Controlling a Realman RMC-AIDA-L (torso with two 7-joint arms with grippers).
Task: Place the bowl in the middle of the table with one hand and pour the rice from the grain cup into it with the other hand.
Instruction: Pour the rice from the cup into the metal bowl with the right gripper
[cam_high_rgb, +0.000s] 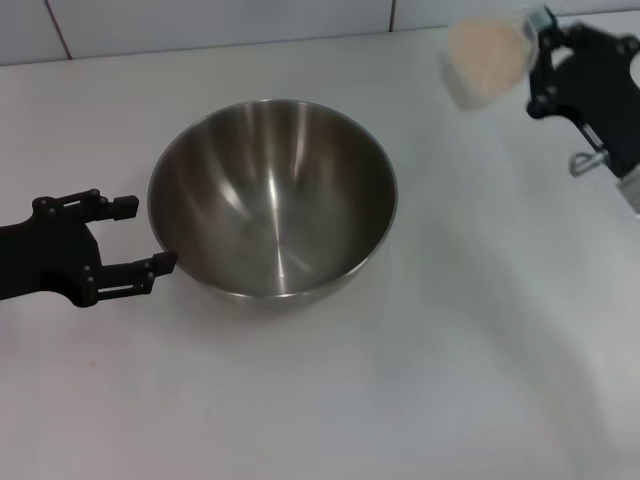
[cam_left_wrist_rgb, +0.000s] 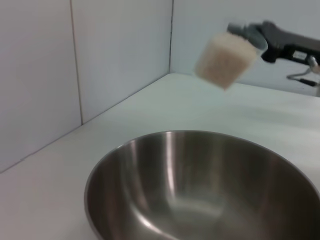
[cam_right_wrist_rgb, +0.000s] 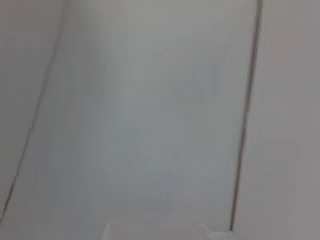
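While 1 bowl (cam_high_rgb: 272, 200) sits on the white desk (cam_high_rgb: 450, 380) roughly at its middle, 1 cup (cam_high_rgb: 487, 58) hangs in the air well beyond it toward the far right, so there are 2 vessels and 2 pincers in all. No brand, label or writing can be read on anything. Wide, deep and shiny steel, the bowl has a brushed inside that holds nothing. Small, clear and tilted, the cup is filled with pale beige rice (cam_left_wrist_rgb: 222, 59). Gripping the cup near its rim, the right pincer (cam_high_rgb: 541, 50) is clenched on it above the desk by the tiled wall (cam_high_rgb: 200, 20). Released, the left pincer (cam_high_rgb: 133, 236) rests at the bowl's left side, 1 finger (cam_high_rgb: 140, 275) just at its rim. From the right wrist, only tiled wall and the clear cup's edge show.
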